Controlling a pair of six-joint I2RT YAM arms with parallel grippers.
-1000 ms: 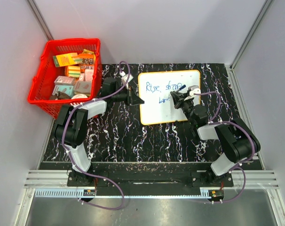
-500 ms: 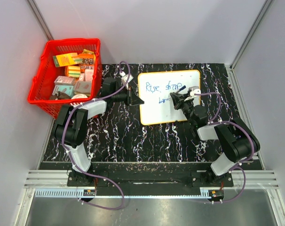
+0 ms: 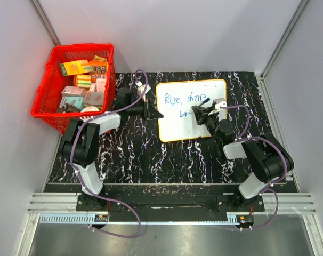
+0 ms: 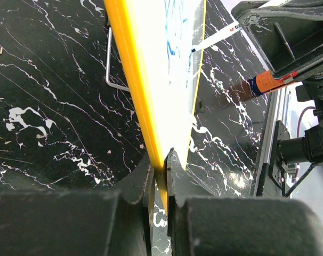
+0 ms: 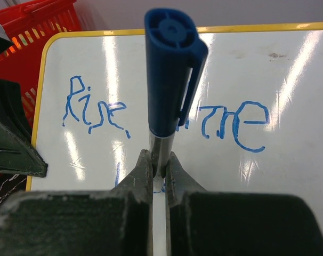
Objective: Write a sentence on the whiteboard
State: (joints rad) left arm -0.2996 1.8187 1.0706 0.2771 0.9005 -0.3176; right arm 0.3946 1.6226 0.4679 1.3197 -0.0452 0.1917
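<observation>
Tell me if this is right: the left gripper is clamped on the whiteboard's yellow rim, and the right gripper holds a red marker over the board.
Not quite. The marker in the right gripper is blue, not red, as the right wrist view shows. The rest holds: the left gripper is clamped on the yellow rim of the whiteboard.

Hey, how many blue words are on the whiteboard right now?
2 on the top line: "Rise" at left, "shine" at right. A third starts below, mostly hidden behind the marker.

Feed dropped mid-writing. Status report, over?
Left fingers shut on whiteboard rim. Right fingers shut on marker, tip at board. Sentence: second line barely started. Nothing blocking.
</observation>
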